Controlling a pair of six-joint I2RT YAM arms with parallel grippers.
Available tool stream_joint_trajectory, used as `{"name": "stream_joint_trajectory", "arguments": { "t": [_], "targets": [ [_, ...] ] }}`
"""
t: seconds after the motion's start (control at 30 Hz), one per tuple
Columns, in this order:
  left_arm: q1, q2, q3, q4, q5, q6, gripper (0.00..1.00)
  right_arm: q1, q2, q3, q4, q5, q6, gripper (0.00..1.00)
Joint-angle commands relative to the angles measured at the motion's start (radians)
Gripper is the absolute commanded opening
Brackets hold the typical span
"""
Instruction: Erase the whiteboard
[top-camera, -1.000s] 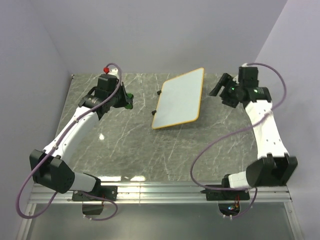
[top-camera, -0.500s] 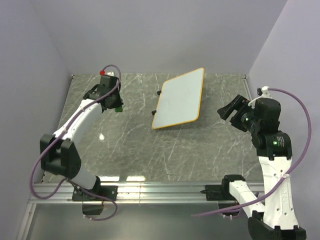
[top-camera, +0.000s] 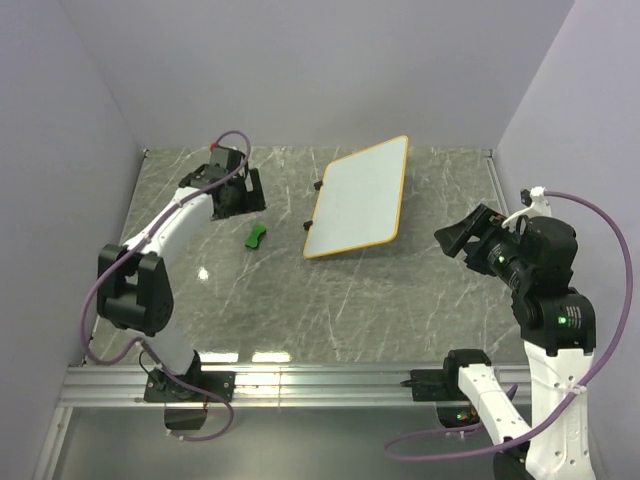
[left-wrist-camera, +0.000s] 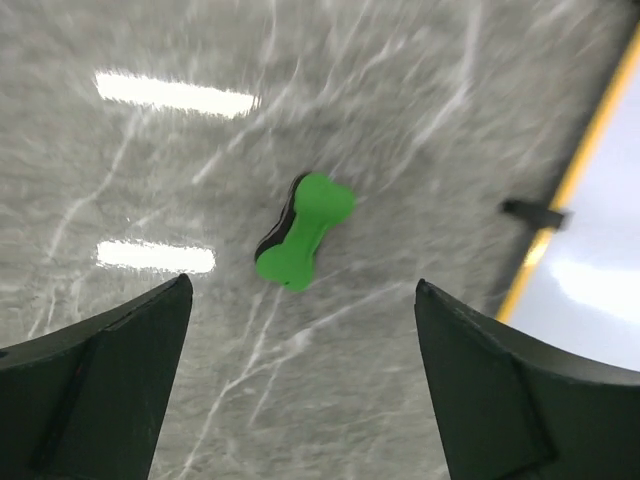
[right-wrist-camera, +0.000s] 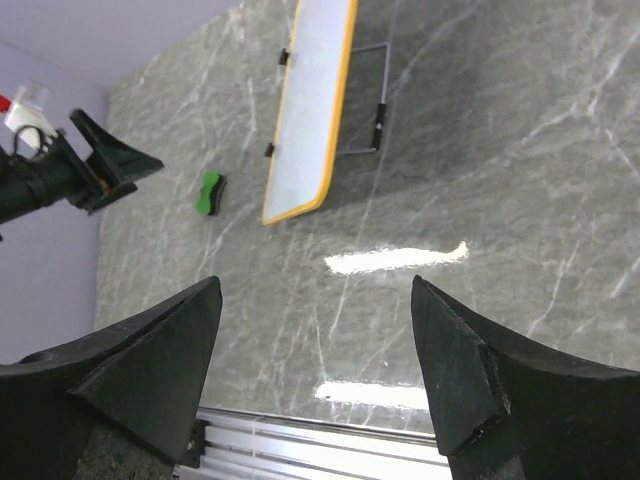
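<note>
Whiteboard (top-camera: 357, 198) condition decides your progress reading, so check it first. The whiteboard stands propped at a tilt toward the far side of the table (top-camera: 300, 310), and 2 black feet show at its left rim. In all 3 views the face reads plain white inside the orange rim. No scribble is distinguishable, though faint marks would be too small to resolve from these cameras. Judge the wiping as probably done, not as confirmed.

Note the eraser (top-camera: 257, 235). It lies loose on the table to the left of the whiteboard, near the whiteboard's near left corner and apart from the rim. Nothing grips it.

Note the 2 grippers:
- The left gripper (top-camera: 247, 192) hangs above the table to the left of the whiteboard, near the eraser. Its fingers are spread wide with nothing between them. Its wrist view shows the eraser lying on the table below the gap.
- The right gripper (top-camera: 463, 236) is raised to the right of the whiteboard, well apart from it. Its fingers are likewise spread and empty.

Treat what is left as conditional. If you find any mark on the whiteboard on closer inspection, you need to pick up the eraser and pass it over that area. If the face is clean, no erasing is left.
</note>
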Motion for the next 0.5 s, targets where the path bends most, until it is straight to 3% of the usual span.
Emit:
{"name": "stream_joint_trajectory", "arguments": {
  "t": [0.0,0.17,0.3,0.47],
  "targets": [
    [-0.001,-0.142,0.101,-0.06,-0.028,0.002,0.99,0.01,0.004,0.048,0.054,-0.036,-0.013,0.83],
    [-0.004,-0.287,0.112,-0.074,0.015,-0.03,0.99,0.027,-0.009,0.054,0.185,-0.131,0.041,0.84],
    [-0.01,-0.383,0.066,-0.04,0.117,-0.038,0.99,0.027,0.02,0.07,0.221,-0.13,0.078,0.84],
    [-0.016,-0.43,0.103,-0.068,0.133,-0.046,0.98,0.041,0.025,0.025,0.248,-0.136,0.087,0.84]
  ]
}}
